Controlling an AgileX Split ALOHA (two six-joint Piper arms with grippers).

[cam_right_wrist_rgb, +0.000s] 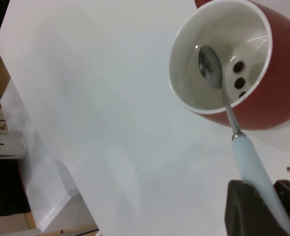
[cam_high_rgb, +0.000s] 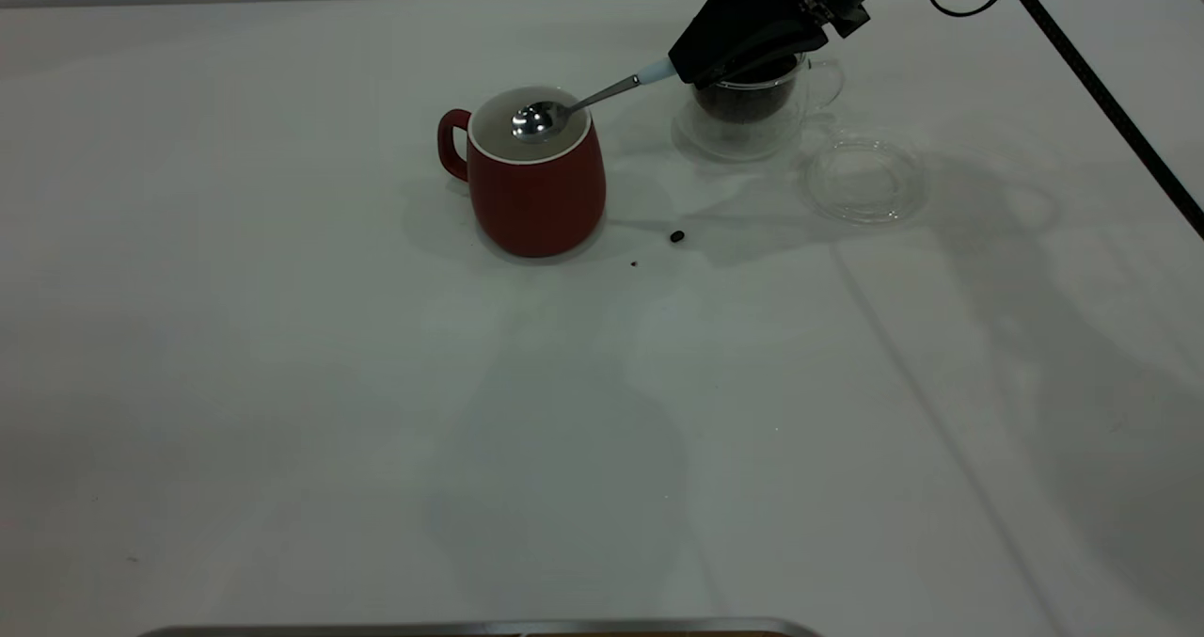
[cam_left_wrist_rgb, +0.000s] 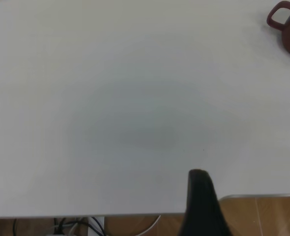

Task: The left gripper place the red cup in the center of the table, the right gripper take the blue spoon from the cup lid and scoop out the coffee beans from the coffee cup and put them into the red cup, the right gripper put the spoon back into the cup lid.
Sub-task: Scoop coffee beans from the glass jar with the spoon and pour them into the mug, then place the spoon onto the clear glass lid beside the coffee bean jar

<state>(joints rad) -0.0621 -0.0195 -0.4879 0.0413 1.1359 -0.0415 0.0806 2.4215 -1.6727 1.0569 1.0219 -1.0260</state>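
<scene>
Gripping the pale-blue handle of the blue spoon (cam_high_rgb: 576,105), the right gripper (cam_high_rgb: 701,61) has its jaws closed on the handle's far end, above the coffee cup (cam_high_rgb: 752,101) near the tabletop's far edge, right of centre. From there the thin metal neck reaches out so that the shiny bowl hangs inside the mouth of the red cup (cam_high_rgb: 534,178), which stands toward the far middle of the tabletop (cam_high_rgb: 282,383). In the right wrist view the bowl looks empty, and a few coffee beans (cam_right_wrist_rgb: 239,73) lie on the mug's white bottom.

The spoon is likely light, stiff and slick, so a hold that far back leaves a long lever and it could twist in the jaws. The mug looks heavy and steady. The glass cup and the cup lid (cam_high_rgb: 863,179), just right of it toward the near side, are probably fragile and slide easily.

A stray bean (cam_high_rgb: 676,236) and a crumb lie between mug and glass cup. The way to the lid passes close over the glass cup's rim and handle.

The left gripper (cam_left_wrist_rgb: 200,206) is parked off the tabletop's edge; I cannot tell its jaws.
</scene>
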